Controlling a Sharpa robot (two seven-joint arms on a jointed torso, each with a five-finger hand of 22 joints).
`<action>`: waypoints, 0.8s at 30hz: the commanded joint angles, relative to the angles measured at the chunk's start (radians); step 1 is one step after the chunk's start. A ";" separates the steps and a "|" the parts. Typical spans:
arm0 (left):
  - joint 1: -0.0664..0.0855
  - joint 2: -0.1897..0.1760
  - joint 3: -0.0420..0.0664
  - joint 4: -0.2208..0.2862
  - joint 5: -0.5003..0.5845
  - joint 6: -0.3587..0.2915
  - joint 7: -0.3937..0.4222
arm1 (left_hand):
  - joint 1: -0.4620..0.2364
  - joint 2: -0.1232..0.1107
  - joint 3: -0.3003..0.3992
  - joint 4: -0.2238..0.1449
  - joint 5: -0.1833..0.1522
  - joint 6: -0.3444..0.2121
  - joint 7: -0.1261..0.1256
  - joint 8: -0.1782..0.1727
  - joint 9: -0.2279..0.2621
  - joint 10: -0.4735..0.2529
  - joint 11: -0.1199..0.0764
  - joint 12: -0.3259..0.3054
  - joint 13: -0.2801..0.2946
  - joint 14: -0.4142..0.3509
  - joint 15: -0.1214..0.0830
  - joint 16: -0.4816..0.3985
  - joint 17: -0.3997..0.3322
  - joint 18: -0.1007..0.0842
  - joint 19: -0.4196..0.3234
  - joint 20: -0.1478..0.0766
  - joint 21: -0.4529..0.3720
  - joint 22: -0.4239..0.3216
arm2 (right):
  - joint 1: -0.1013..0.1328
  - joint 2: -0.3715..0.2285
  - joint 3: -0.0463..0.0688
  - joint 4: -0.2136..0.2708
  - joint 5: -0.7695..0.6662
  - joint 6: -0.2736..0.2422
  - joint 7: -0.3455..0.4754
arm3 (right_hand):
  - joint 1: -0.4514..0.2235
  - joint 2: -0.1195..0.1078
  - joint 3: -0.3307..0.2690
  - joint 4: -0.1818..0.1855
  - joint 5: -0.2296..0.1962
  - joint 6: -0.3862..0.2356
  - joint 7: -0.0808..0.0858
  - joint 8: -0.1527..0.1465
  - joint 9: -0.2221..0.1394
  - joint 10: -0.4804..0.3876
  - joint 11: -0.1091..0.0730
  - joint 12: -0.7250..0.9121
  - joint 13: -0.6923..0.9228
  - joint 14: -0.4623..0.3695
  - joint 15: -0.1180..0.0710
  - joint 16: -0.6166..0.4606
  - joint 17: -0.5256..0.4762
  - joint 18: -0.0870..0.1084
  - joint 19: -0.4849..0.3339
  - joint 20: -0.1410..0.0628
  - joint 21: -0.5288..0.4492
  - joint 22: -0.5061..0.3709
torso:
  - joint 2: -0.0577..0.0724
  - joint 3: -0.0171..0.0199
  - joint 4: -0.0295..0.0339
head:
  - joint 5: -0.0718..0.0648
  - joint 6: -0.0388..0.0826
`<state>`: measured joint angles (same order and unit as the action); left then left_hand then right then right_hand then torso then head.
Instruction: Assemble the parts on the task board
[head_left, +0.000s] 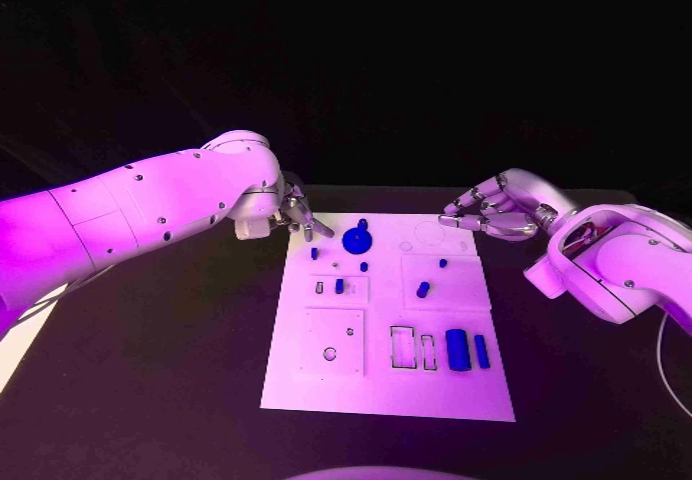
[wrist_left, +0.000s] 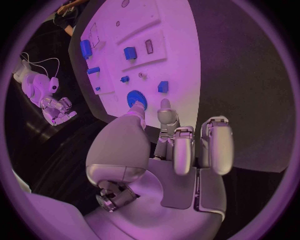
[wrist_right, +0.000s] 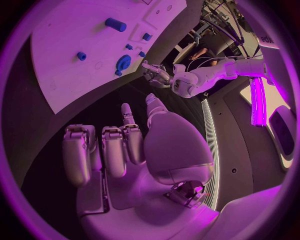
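The black table (head_left: 159, 380) takes up most of what I can see, and the white task board (head_left: 433, 395) lies in the middle of it, long side running away from the robot.

The left hand (head_left: 297, 214) hangs at the board's far left corner, fingers closed with nothing between them; the fingertips (wrist_left: 164, 104) are just above the board's edge, close to the round blue gear (head_left: 358, 239), though I can't be sure from here whether any tip touches the board. The right hand (head_left: 490, 212) hovers past the board's far right corner, over bare table, fingers closed, also holding nothing.

On the board, the largest blue part is a long block (head_left: 457, 349) near the right side of the near half, with a thinner blue bar (head_left: 482, 351) just beside it. Two empty rectangular slots (head_left: 404, 346) sit to their left. Farther up lie a short blue peg (head_left: 423, 289), a small blue piece (head_left: 340, 286) in a left recess, and tiny blue bits near the gear.
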<state>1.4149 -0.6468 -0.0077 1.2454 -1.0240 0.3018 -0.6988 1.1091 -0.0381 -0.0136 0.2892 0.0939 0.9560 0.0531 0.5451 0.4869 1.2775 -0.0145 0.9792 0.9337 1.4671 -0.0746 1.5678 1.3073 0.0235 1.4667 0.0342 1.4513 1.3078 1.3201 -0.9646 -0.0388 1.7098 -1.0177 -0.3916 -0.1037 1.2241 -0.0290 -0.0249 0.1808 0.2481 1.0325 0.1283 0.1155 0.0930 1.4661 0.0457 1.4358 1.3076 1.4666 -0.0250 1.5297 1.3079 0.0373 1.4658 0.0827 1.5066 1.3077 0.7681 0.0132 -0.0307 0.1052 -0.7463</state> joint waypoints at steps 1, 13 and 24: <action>-0.004 0.010 -0.002 -0.016 -0.007 0.064 -0.070 | 0.004 0.005 -0.006 -0.001 -0.004 0.005 0.001 0.007 -0.001 0.006 -0.002 0.002 0.000 0.104 -0.001 0.003 0.264 0.012 0.043 0.001 0.004 0.147 | 0.000 0.001 0.000 0.000 -0.003 0.013 0.010 | 0.007 0.004 -0.008 -0.002 0.006 -0.005 0.000 -0.004 0.002 0.042 -0.001 -0.004 0.191 0.087 -0.002 -0.005 0.185 -0.004 0.028 -0.003 -0.004 0.116 | 0.000 0.0012 -0.0019 | 0.002 -0.002; -0.013 0.020 -0.006 -0.039 -0.007 0.091 -0.070 | 0.034 0.016 -0.014 -0.007 0.002 0.004 0.000 0.008 -0.004 0.006 -0.004 0.004 -0.003 0.104 -0.003 0.003 0.264 0.012 0.043 -0.001 0.004 0.149 | 0.000 0.001 0.000 -0.001 -0.003 0.018 0.009 | 0.013 0.005 -0.012 -0.003 0.012 -0.005 0.000 -0.004 0.002 0.042 -0.001 -0.003 0.192 0.087 -0.002 -0.005 0.184 -0.004 0.028 -0.003 -0.004 0.116 | -0.001 0.0024 -0.0003 | 0.001 -0.004; -0.017 0.025 -0.007 -0.048 -0.003 0.106 -0.068 | 0.058 0.024 -0.019 -0.010 0.007 0.005 -0.001 0.009 -0.007 0.007 -0.004 0.006 -0.005 0.104 -0.003 0.003 0.264 0.011 0.044 -0.002 0.005 0.151 | 0.000 0.001 0.000 0.000 -0.003 0.018 0.009 | 0.016 0.005 -0.013 -0.003 0.013 -0.005 0.000 -0.003 0.002 0.042 -0.001 -0.003 0.192 0.087 -0.002 -0.005 0.185 -0.004 0.028 -0.003 -0.004 0.116 | -0.001 0.0023 -0.0012 | 0.002 -0.006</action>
<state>1.3997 -0.6245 -0.0146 1.1986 -1.0274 0.3803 -0.6988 1.1578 -0.0133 -0.0260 0.2768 0.0940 0.9558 0.0531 0.5491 0.4816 1.2810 -0.0180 0.9793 0.9296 1.4671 -0.0746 1.5678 1.3079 0.0235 1.4667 0.0341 1.4512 1.3077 1.3200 -0.9644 -0.0388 1.7090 -1.0170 -0.3866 -0.1029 1.2280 -0.0251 -0.0330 0.1781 0.2577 1.0325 0.1283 0.1155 0.0938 1.4661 0.0457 1.4358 1.3074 1.4666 -0.0250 1.5297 1.3076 0.0372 1.4658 0.0827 1.5066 1.3074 0.7672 0.0154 -0.0314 0.1072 -0.7520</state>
